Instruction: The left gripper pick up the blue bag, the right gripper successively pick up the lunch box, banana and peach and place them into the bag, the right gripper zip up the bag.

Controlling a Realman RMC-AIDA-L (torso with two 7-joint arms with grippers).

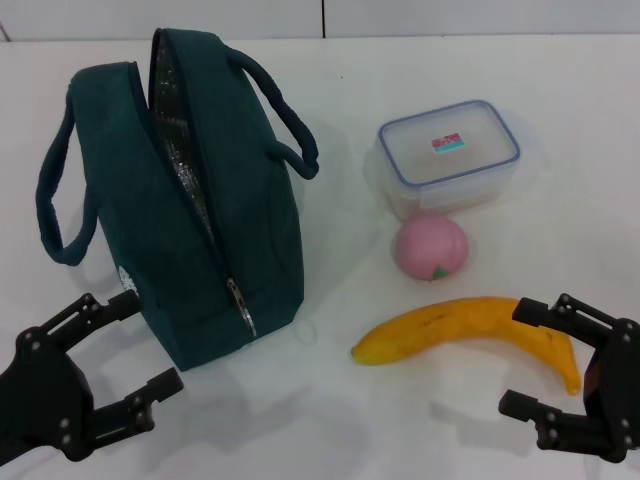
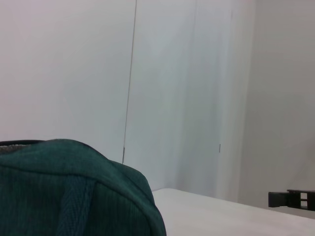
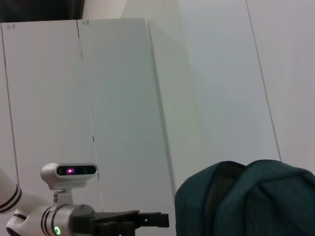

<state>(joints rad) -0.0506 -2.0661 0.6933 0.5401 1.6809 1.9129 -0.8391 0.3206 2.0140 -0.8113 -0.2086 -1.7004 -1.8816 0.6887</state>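
The blue bag (image 1: 195,210) is standing upright on the white table (image 1: 420,430), at the robot's left of centre, and it is by far the biggest thing there. Its zipper is lying open along the top and down the near end, showing silver foil lining; nothing can be made out inside it. Two loop handles are arching out, one to each side. A white round logo is peeking out low on its left face, too hidden to read.

The lunch box (image 1: 449,156) is sitting to the right of the bag, well apart from it, with its blue-rimmed lid on. Nothing can be made out inside the clear walls. A small red-and-blue label is lying on the lid; its writing is too small to read.

The banana (image 1: 465,329) is lying nearer the robot, curving across the table, its far end passing under the right gripper (image 1: 522,357).

The peach (image 1: 431,247) is resting just in front of the lunch box.

The left gripper (image 1: 150,345) is hovering just beside the bag's near corner, fingers spread apart and holding nothing. The right gripper's fingers are likewise spread wide, empty, above the banana's end.
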